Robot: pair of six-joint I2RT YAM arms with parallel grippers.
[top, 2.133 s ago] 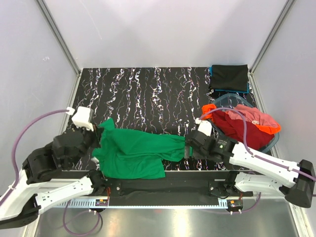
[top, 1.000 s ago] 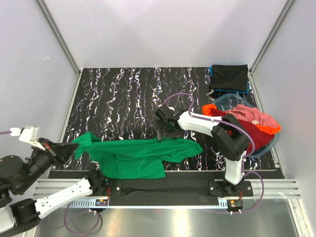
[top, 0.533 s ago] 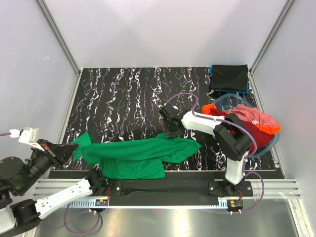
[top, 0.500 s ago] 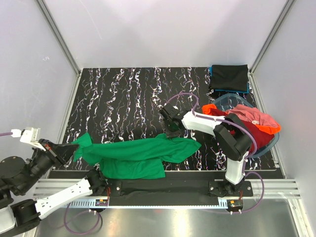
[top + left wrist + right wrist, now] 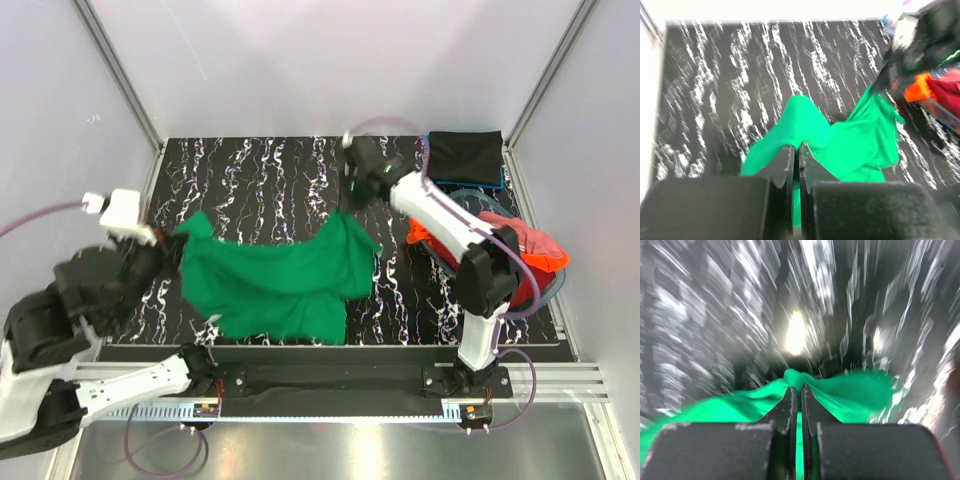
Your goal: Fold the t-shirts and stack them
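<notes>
A bright green t-shirt [image 5: 275,285] hangs stretched between my two grippers over the near half of the black marbled table [image 5: 250,170]. My left gripper [image 5: 176,243] is shut on its left end; in the left wrist view the jaws [image 5: 799,146] pinch a fold of the green t-shirt [image 5: 845,137]. My right gripper [image 5: 347,208] is shut on the shirt's upper right corner; the blurred right wrist view shows its jaws [image 5: 800,388] pressed together on the green t-shirt [image 5: 855,392]. Red and orange t-shirts [image 5: 500,245] lie heaped at the right. A folded black t-shirt [image 5: 465,155] lies at the back right.
A clear plastic tub [image 5: 548,288] at the right edge holds the red and orange heap. A blue edge shows under the folded black shirt. Grey walls and metal posts close in the table on three sides. My right arm [image 5: 440,215] reaches across in front of the tub.
My right gripper has shut on the green shirt's edge and carried it toward the back. My left gripper has moved up and rightward. The shirt has lifted and spread away from the near edge.
</notes>
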